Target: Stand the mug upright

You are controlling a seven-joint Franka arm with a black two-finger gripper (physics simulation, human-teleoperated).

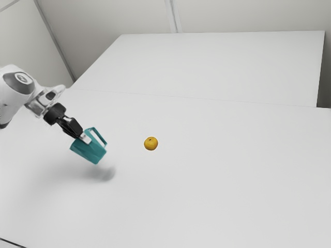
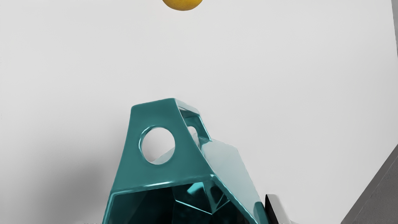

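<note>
Mug [image 1: 89,151] is hanging above the table [image 1: 217,196], its long axis leaning off vertical; my gripper [image 1: 83,137] is clasping it, fingers standing apart across its body.

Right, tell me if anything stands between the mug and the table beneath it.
Nothing visible does. The gripper holds the mug tilted above the table; the orange fruit sits off to one side, toward the exterior view's right.

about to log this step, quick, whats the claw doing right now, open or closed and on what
Claw: closed on the teal mug, holding it tilted above the table.
</note>
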